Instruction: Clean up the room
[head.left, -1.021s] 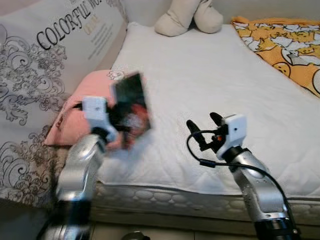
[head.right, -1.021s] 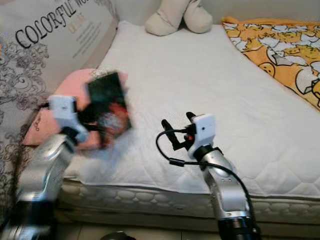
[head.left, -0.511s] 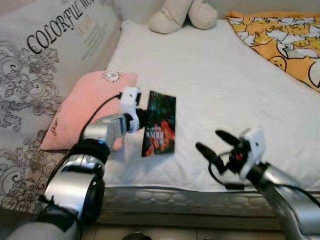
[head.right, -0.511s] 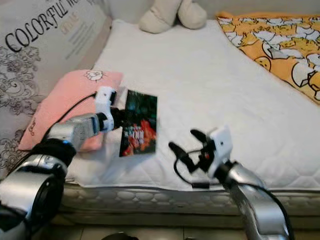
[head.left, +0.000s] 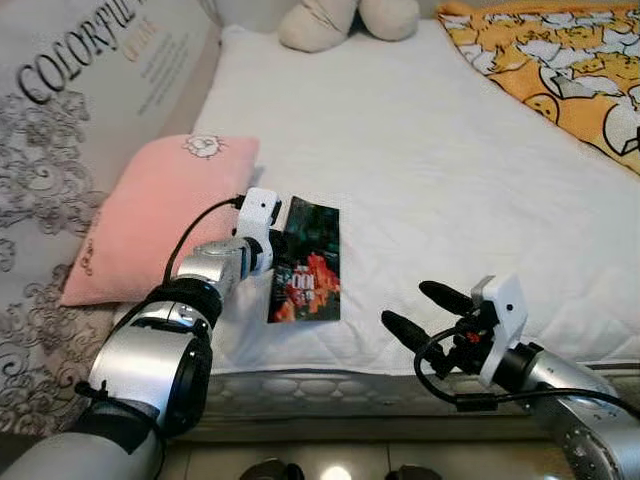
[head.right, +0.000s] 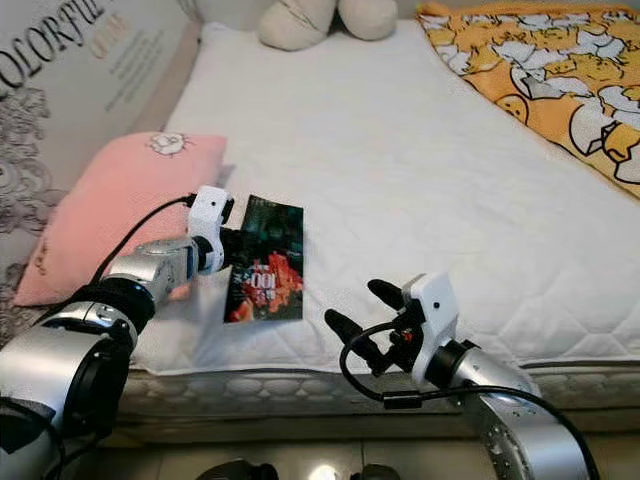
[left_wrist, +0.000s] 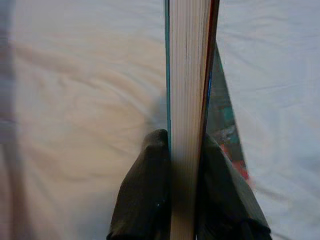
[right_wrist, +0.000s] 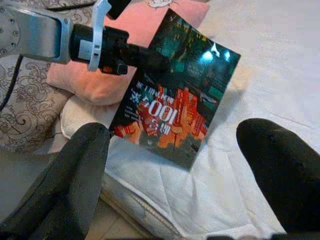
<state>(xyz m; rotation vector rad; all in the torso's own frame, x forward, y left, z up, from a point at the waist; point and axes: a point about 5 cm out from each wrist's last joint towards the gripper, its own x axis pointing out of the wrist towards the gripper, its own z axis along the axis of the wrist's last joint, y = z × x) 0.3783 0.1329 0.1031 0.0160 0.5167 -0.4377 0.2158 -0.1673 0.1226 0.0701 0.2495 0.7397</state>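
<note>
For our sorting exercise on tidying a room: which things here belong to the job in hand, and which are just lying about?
Job in hand:
- book, clamped by the left gripper
- right gripper, open, near the bed edge

Just lying about:
- pink pillow
- plush toy
- yellow blanket
- mattress

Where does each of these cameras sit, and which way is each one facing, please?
Left and right eye views: on the head, looking down at the bed; both arms show.
Left wrist view: along the left gripper, its fingers clamping the book edge-on.
Right wrist view: between the open right gripper fingers toward the book's cover, left gripper and pink pillow.
All views share the book.
</note>
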